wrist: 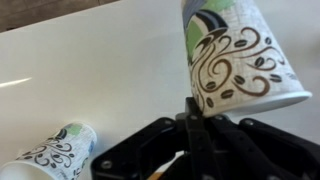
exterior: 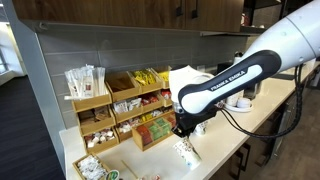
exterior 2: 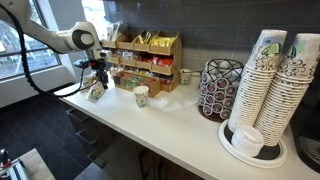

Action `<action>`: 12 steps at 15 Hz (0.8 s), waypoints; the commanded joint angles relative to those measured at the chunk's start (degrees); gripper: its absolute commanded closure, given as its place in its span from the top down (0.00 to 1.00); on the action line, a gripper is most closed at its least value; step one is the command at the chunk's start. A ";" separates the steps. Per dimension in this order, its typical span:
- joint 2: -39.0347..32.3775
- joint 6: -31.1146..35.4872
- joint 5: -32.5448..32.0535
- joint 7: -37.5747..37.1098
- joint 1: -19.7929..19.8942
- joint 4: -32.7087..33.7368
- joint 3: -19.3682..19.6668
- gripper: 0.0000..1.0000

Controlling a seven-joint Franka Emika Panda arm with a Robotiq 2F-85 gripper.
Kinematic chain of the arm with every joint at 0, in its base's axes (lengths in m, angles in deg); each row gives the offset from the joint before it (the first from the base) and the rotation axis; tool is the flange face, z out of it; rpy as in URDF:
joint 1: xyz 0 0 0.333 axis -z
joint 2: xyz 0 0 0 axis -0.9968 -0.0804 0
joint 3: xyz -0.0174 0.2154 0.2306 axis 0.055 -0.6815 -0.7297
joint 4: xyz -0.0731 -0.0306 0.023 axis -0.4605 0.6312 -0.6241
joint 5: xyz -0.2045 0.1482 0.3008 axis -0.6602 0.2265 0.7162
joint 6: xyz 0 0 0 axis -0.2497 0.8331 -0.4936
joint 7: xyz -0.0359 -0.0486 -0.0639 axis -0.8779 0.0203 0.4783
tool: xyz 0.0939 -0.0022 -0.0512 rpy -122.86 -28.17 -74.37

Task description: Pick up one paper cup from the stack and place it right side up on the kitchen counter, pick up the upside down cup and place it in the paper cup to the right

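My gripper (wrist: 195, 104) is shut on the rim of a patterned paper cup (wrist: 240, 55), which fills the upper right of the wrist view. In both exterior views this cup (exterior 2: 97, 92) (exterior: 187, 152) hangs tilted just under the gripper (exterior 2: 97, 73) (exterior: 184, 128), close above the kitchen counter (exterior 2: 180, 122). A second patterned paper cup (exterior 2: 141, 96) stands upright on the counter a little to the side; the same cup (wrist: 55, 155) shows at the lower left in the wrist view. The stack (exterior 2: 263, 70) of nested cups rises at the counter's far end.
Tiered wooden snack racks (exterior 2: 145, 55) (exterior: 125, 110) line the wall behind the gripper. A dark wire pod holder (exterior 2: 219, 88) stands beside the cup stacks. The counter's front edge (exterior 2: 130, 135) runs close below the held cup.
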 commanded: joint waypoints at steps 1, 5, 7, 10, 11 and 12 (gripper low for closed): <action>9.99 6.71 -3.61 -9.02 1.80 -10.07 -0.14 0.03; 5.85 3.50 -1.36 -4.80 2.40 -4.74 -1.32 0.04; 5.02 3.49 -1.39 -4.82 2.28 -4.39 -1.32 0.04; 4.69 3.49 -1.40 -4.82 2.24 -4.36 -1.31 0.03; 5.95 4.65 -1.94 -6.64 2.77 -5.67 -0.86 0.03; 6.91 5.41 -2.49 -7.97 3.19 -6.62 -0.59 0.03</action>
